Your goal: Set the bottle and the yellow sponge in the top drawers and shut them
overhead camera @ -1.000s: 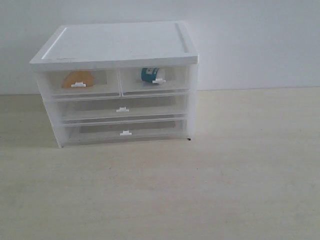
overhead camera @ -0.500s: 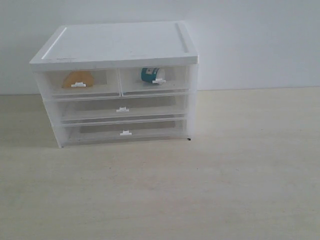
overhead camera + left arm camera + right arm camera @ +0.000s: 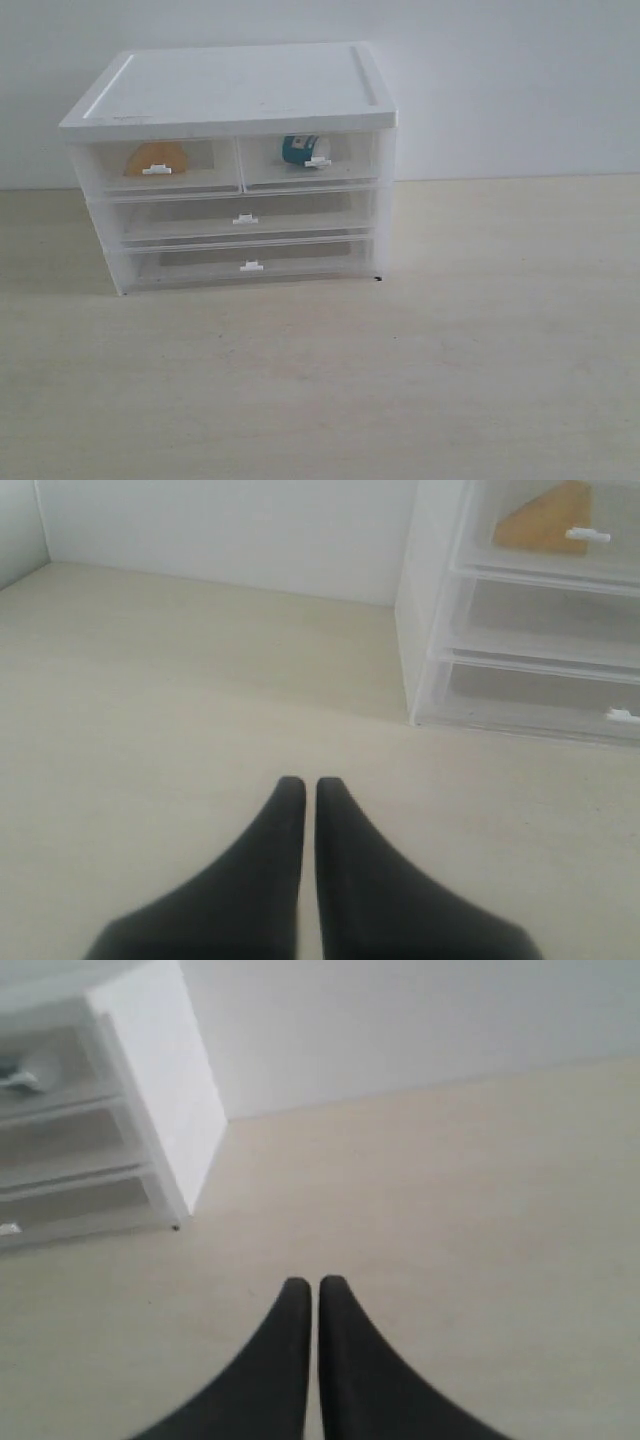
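Both top drawers [image 3: 205, 168] look pushed home in the cabinet [image 3: 230, 90]. Yellow sponge [image 3: 155, 157] sits inside the cabinet's upper-left one, bottle [image 3: 298, 148] inside the upper-right. Left pincer [image 3: 302, 785] and right pincer [image 3: 306, 1285] are both pinched closed with nothing in them, over the counter [image 3: 420, 380], well apart from the cabinet. Task reads as done (fronts look flush, but translucent plastic makes a small gap hard to judge). If verifying: nudge each tab handle [image 3: 157, 170] squarely with a closed pincer, light and straight in, so the cabinet doesn't slide back.
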`<state>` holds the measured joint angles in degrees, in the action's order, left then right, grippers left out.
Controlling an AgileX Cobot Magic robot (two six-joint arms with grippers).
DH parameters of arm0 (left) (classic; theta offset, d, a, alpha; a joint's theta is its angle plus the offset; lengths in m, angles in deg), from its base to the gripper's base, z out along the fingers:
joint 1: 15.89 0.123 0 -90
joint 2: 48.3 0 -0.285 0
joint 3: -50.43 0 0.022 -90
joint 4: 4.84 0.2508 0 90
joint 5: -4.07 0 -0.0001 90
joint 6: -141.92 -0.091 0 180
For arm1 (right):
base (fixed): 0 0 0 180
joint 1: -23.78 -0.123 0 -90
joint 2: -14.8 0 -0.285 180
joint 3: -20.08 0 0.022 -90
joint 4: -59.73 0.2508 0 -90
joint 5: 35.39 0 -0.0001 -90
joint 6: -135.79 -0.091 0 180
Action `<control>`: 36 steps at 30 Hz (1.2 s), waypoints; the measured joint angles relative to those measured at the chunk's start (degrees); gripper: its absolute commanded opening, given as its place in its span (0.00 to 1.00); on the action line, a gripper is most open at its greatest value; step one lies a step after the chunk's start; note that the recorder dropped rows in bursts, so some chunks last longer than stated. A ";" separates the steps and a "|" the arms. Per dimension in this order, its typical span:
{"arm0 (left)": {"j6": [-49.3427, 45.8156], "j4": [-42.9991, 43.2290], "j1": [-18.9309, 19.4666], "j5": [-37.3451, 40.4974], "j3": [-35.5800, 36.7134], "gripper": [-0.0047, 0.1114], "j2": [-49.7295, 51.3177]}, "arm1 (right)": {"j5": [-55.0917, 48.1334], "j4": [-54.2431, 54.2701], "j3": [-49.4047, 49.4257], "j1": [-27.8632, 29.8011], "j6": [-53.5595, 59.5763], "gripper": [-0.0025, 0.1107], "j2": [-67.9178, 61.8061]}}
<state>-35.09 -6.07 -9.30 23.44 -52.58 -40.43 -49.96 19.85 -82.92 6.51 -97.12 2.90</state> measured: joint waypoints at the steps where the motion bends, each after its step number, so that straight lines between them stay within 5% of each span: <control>1: 0.00 0.00 0.00 0.00 0.00 0.07 0.00 | -2.51 1.14 0.00 0.00 0.00 0.02 0.00; 5: 0.00 0.00 0.00 0.00 0.00 0.07 0.00 | -5.08 4.71 0.24 0.00 -0.83 0.02 0.00; 10: 0.00 0.00 0.00 0.00 0.00 0.07 0.00 | 10.62 14.56 0.24 0.00 2.70 0.02 0.00; 14: 0.00 0.00 0.00 0.00 0.00 0.07 0.00 | 15.27 30.05 0.24 0.00 16.31 0.02 0.00; 18: 0.00 0.00 0.00 0.00 0.00 0.07 0.00 | 8.35 42.10 0.24 0.00 34.70 0.02 0.00; 24: 0.00 0.00 0.00 0.00 0.00 0.07 0.00 | 0.41 41.85 0.24 0.00 48.34 0.02 0.00; 36: 0.00 0.00 0.00 0.00 0.00 0.07 0.00 | -4.78 38.55 0.24 5.14 49.64 0.02 3.75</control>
<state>-35.09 -6.07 -9.30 23.44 -52.58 -40.43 -54.73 58.40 -82.68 11.65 -47.48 6.66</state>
